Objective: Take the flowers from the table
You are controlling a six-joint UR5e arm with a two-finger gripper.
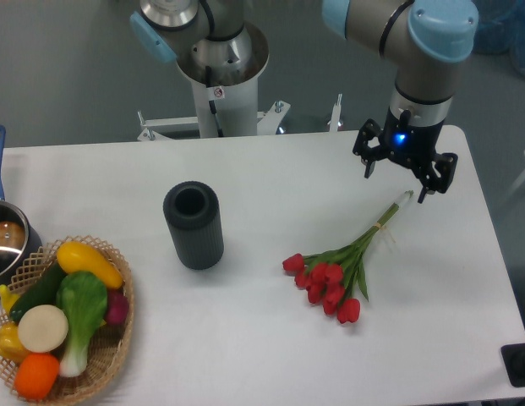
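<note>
The flowers, a bunch of red tulips with green leaves and pale tied stems, lie flat on the white table right of centre. Their stem ends point up and right toward the gripper. My gripper hangs well above the stem tips, open, with its two dark fingers spread wide and nothing between them. It does not touch the bunch.
A dark ribbed cylinder vase stands upright left of the flowers. A wicker basket of vegetables sits at the front left corner, with a pot behind it at the left edge. The arm's base column rises behind the table.
</note>
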